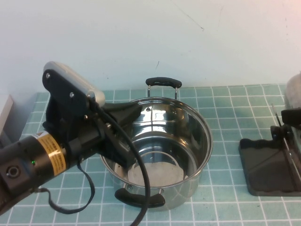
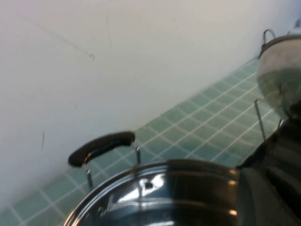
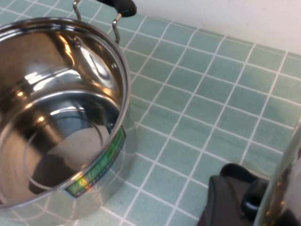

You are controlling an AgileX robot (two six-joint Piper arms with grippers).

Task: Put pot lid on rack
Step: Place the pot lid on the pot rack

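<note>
Table: teal-tiled table (image 1: 225,197) against a plain white wall.
Pot lid: one steel pot lid (image 1: 294,89), at the table's right edge just above the rack, mostly out of frame.
Rack: one dark rack (image 1: 268,172) with wire dividers (image 1: 284,136), near the right edge.
Right pincer: the right pincer (image 1: 290,115) sits at the lid; clenched or not, cannot tell.
Left pincer: the left pincer (image 1: 123,134) rests over the pot's rim; grip state unclear.
Pot: one open steel pot (image 1: 157,150), centre of the table.
Risk: the lid could miss a divider slot and tip off the rack, judging by how narrow the rack is.
</note>
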